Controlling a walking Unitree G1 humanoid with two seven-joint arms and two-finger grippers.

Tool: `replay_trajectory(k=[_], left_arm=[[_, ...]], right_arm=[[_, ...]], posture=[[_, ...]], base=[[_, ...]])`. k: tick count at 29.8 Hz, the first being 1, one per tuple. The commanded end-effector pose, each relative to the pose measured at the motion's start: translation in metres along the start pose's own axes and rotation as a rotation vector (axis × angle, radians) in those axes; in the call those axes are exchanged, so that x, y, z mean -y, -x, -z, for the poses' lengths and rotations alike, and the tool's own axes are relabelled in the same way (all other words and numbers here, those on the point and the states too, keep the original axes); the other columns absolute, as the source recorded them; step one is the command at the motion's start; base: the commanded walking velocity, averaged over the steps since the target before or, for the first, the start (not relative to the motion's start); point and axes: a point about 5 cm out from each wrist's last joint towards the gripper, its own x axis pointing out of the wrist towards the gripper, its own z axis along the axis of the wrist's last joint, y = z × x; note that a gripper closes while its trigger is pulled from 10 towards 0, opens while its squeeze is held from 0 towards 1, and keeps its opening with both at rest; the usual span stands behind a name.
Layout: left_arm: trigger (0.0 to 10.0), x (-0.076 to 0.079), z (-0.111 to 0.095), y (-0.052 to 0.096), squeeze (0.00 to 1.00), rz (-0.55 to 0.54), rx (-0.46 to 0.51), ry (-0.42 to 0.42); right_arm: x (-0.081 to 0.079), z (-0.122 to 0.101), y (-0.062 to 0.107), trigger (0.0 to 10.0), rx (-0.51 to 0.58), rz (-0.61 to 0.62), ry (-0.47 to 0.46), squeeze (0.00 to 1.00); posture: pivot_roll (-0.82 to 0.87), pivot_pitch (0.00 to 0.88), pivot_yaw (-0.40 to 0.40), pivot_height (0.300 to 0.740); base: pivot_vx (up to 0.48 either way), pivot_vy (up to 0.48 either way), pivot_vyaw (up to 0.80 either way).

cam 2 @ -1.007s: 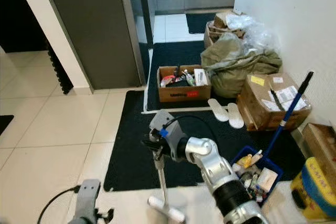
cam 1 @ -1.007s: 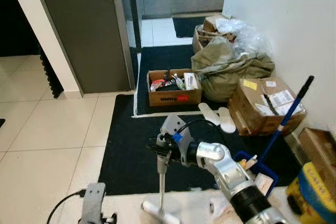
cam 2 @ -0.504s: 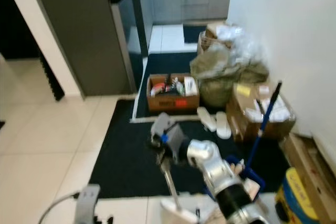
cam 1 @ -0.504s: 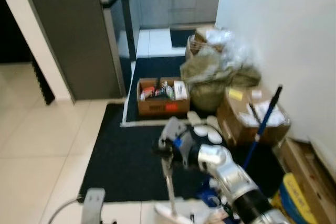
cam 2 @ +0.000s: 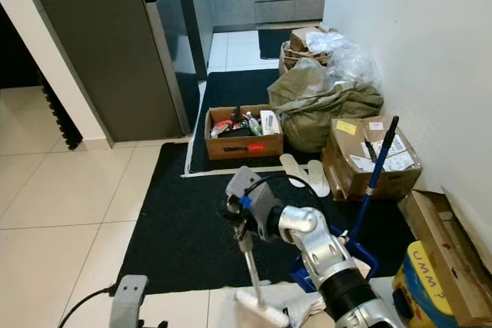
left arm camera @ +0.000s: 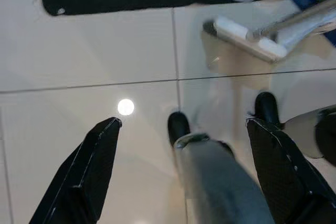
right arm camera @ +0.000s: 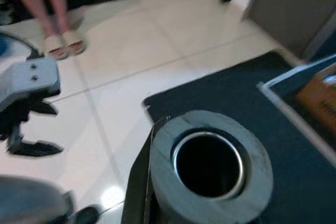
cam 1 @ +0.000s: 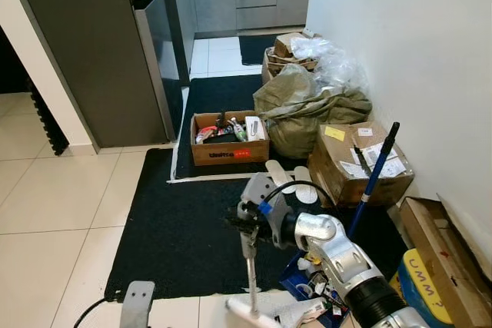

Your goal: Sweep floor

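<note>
At the far left our left gripper (left arm camera: pixel 181 169) hangs low over the pale floor tiles (cam 1: pixel 46 213), its two black fingers (left arm camera: pixel 84 174) spread wide with nothing between them. Moving right, a black mat (cam 1: pixel 184 236) covers the floor in front of the grey refrigerator (cam 1: pixel 92 44), and a small open cardboard box (cam 1: pixel 229 144) of bottles sits at its far edge. Near the middle, our right gripper (cam 1: pixel 247 224) is closed around the top of the mop handle (cam 1: pixel 250 274), which stands almost upright; the white mop head (cam 2: pixel 261 306) rests on the tiles just past the mat's near edge. Further right, a blue-handled pole (cam 1: pixel 373 178) leans beside a blue bin (cam 2: pixel 361 255), with a taped carton (cam 1: pixel 361 163), an olive sack (cam 1: pixel 304 109) and white slippers (cam 1: pixel 288 178) along the white wall (cam 1: pixel 400 51). In the right wrist view a person's feet in sandals (right arm camera: pixel 63 43) stand on the tiles.
</note>
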Motion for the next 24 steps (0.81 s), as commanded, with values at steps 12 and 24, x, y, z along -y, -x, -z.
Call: replay_trajectory(k=[12, 24], left_arm=[[10.0, -0.027, 0.046, 0.020, 0.00, -0.018, -0.095, -0.018], [10.0, -0.012, 0.056, 0.020, 0.00, 0.002, -0.119, -0.055]], right_arm=[[0.043, -0.010, 0.036, 10.0, 0.022, 0.162, -0.225, 0.00], [0.062, 0.015, 0.051, 10.0, -0.067, 0.479, -0.312, 0.00]], posture=[[-0.11, 0.045, 0.045, 0.740], [-0.08, 0.146, 0.094, 0.740]], base=[[0.000, 0.000, 0.00], [0.000, 0.000, 0.00]])
